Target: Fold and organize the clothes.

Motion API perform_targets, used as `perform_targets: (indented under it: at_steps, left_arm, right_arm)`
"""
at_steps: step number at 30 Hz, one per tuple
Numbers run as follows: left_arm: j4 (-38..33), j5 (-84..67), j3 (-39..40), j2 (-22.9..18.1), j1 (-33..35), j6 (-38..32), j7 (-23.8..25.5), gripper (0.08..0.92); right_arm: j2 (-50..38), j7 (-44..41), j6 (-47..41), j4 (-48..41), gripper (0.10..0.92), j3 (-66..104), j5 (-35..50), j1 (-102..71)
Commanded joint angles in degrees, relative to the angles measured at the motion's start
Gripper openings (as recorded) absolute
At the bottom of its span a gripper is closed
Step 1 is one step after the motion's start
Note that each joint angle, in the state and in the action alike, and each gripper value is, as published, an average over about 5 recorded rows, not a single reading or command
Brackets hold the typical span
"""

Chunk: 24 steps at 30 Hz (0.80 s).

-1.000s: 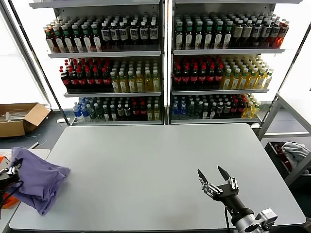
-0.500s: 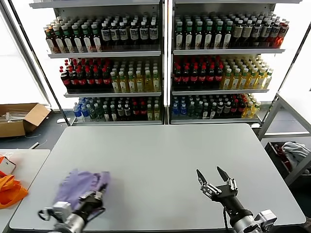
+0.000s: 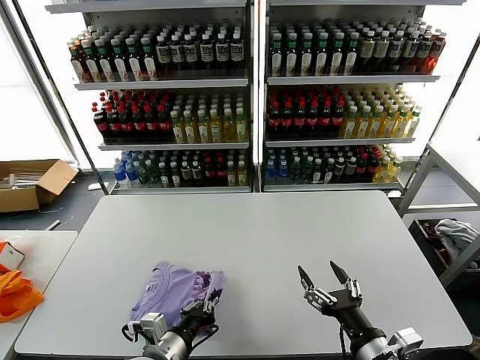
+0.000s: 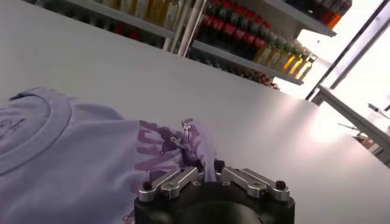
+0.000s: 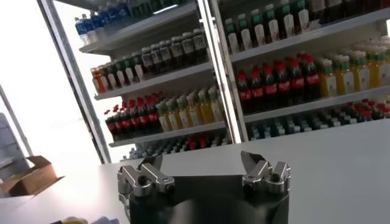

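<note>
Lavender T-shirt [image 3: 174, 290] near edge partly hidden behind left gripper [image 3: 203, 309] pinching it; right gripper [image 3: 321, 277] spread.

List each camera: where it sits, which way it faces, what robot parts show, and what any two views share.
Head view: sits on the robot's head, looks forward and down at the grey table and drink shelves; shows the left gripper on the lavender thin-fabric T-shirt and the open right gripper.
Left wrist view: sits behind the left gripper, faces across the T-shirt, pinching its fabric.
Right wrist view: sits behind the right gripper, faces the shelves.
Shared: head and left wrist views show the T-shirt; all show shelves.
</note>
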Motion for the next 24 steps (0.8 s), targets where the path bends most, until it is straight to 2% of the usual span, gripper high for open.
perform_targets:
  at_steps: [1,4,7,14,20,24]
  left_arm:
    - [5.93,-4.8,2.31,-1.57,-8.41,-5.72,-0.62,0.128]
    - [6.88,-6.06,2.11,-2.33,-9.64,-5.66,-1.04,0.144]
    - [6.91,-6.51,0.92,-2.68,-9.49,-5.48,0.01,0.209]
    - [-0.08,-10.43,-6.99,-1.22,-4.4,-4.65,7.05,0.408]
    - [-2.27,-9.73,-15.32,-0.37,-2.58,-4.12,9.48,0.581]
    - [-4.29,-4.78,-20.57,0.1,-0.2,-4.0,13.75,0.703]
  right_arm:
    - [-0.53,0.13,-0.5,-0.15,0.823,-1.33,-0.5,0.94]
    - [-0.98,0.24,-0.79,-0.49,0.823,-2.11,-0.89,1.74]
    - [-1.48,0.74,-1.52,-0.79,0.823,-3.25,-1.12,2.52]
    - [-3.87,5.34,-4.04,-1.75,0.823,-6.2,-0.16,5.64]
    - [-5.7,5.22,-5.85,-1.63,0.823,-6.23,0.62,6.33]
    - [-6.99,4.79,-6.95,-1.15,0.823,-4.52,1.25,4.87]
